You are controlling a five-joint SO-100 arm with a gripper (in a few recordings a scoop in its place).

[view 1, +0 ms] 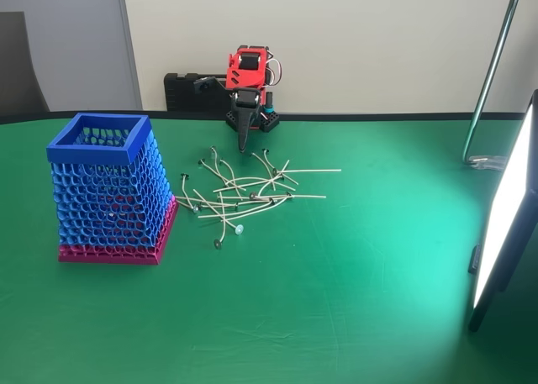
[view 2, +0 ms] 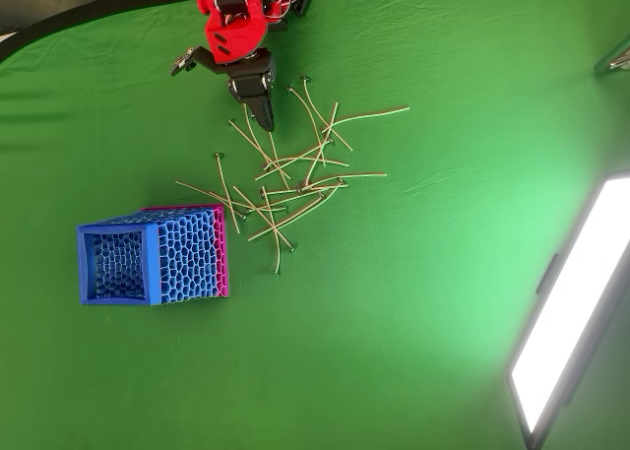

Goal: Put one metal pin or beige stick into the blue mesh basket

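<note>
bench (view 1: 353, 317) with green cover carries everything. the blue mesh basket (view 1: 109, 191) stands upright at the left in the fixed view, on its pink base, just beside the heap of pins (view 1: 244, 195). the red arm (view 1: 248, 73) stands at the far edge, its dark end effector (view 1: 244, 140) pointing down over the heap's far side (fingers together, nothing held). the long beige stick (view 1: 307, 171) lies flat at the heap's right edge, apart from the basket.

Green-covered table (view 1: 336, 317): blue mesh basket (view 1: 109, 191) upright at left; scattered pins and sticks (view 1: 244, 195) just right of it.
</note>
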